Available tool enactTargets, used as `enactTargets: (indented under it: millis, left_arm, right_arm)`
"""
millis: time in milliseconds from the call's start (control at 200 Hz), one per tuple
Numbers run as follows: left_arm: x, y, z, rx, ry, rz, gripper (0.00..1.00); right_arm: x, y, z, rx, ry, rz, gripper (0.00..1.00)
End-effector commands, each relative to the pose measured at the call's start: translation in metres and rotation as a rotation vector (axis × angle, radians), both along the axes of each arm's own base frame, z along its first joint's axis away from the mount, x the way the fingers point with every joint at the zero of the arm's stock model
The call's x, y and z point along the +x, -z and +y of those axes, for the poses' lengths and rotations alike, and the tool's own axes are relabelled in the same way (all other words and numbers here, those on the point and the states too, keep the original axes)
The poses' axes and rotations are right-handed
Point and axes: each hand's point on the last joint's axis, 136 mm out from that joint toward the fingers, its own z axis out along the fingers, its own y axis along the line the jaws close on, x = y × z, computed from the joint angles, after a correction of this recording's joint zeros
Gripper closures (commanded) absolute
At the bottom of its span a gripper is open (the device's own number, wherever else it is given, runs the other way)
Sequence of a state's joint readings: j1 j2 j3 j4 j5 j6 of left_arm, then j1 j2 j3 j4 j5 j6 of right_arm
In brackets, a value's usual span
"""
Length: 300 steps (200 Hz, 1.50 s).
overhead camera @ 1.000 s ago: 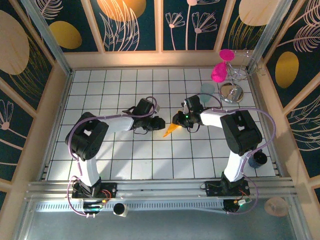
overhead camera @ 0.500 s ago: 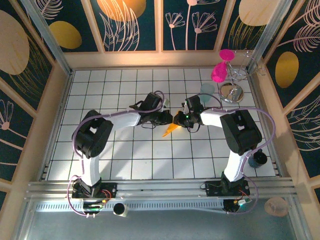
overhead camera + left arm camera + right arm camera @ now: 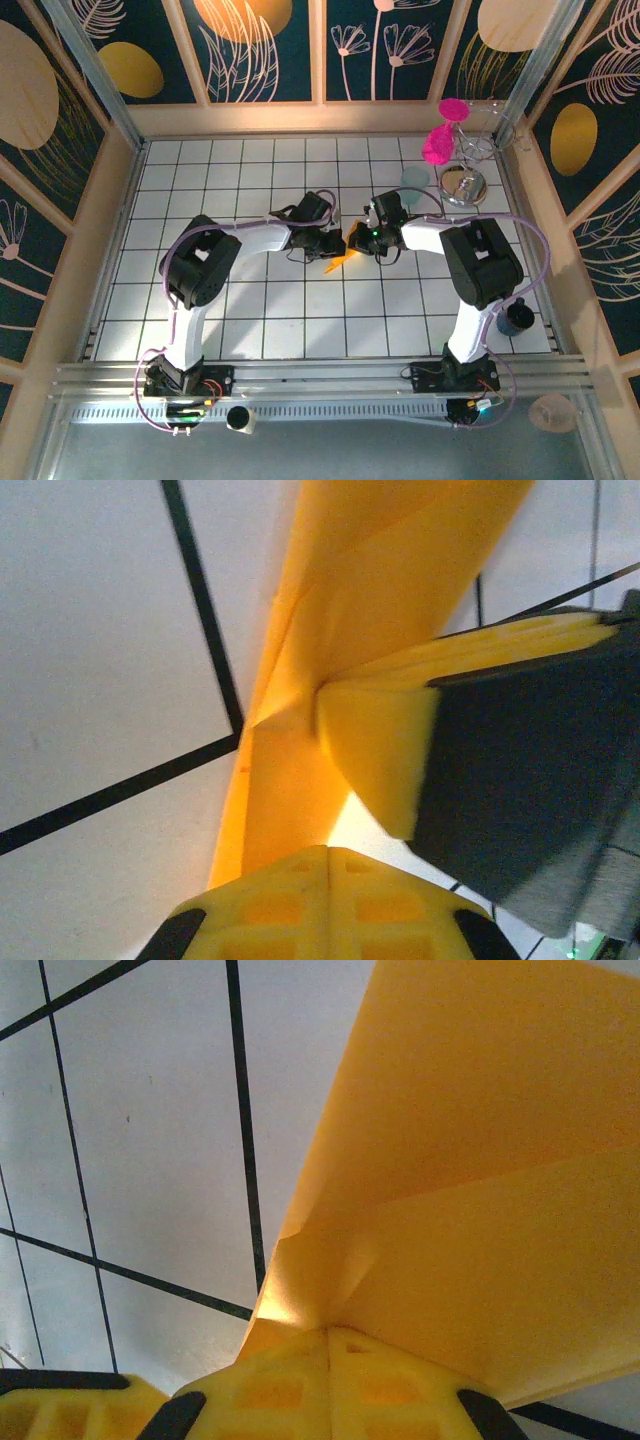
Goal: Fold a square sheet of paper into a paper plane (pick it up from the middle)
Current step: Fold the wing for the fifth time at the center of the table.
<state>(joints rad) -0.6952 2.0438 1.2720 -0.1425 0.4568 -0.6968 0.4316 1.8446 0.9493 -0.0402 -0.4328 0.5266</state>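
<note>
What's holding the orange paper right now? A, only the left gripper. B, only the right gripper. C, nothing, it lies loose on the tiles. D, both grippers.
D: the left gripper and the right gripper are each shut on the folded orange paper.

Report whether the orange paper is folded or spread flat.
Folded: the paper plane is a narrow pointed dart; wrist views show creased, stacked layers pinched in the left hand and right hand.

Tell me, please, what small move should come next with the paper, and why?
Probably hold the right hand steady and slide the left hand along the crease: both hands are shut on the paper plane, close together, and the fold looks puckered there.
</note>
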Motion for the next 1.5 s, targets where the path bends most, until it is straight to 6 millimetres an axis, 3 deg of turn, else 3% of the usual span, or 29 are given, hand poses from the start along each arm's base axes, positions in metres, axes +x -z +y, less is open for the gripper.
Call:
enactTargets:
  millis: [0,255,445,996,1106,1336,1497]
  left_arm:
    - [-0.003,0.009,0.005,0.043,0.009,0.012,1.0]
    - [-0.003,0.01,-0.003,0.007,0.03,0.018,1.0]
    - [-0.01,0.02,0.002,0.029,0.04,0.042,1.0]
    - [-0.032,0.047,0.052,0.283,0.111,0.046,1.0]
    - [-0.028,0.033,0.052,0.283,0.116,0.006,1.0]
    - [-0.01,-0.027,0.01,0.008,0.078,-0.084,1.0]
    - [-0.012,-0.015,0.006,0.003,0.078,-0.054,1.0]
  right_arm:
    - [-0.007,0.016,-0.005,-0.031,-0.003,0.055,0.93]
    - [-0.006,0.016,-0.004,-0.032,-0.007,0.055,0.93]
    - [-0.007,0.018,-0.006,-0.035,-0.001,0.061,0.93]
    - [-0.013,0.038,-0.016,-0.098,0.022,0.132,0.93]
    - [-0.013,0.041,-0.017,-0.103,0.026,0.144,0.93]
    - [-0.014,0.042,-0.019,-0.101,0.035,0.153,0.93]
    - [-0.014,0.042,-0.018,-0.091,0.034,0.159,0.93]
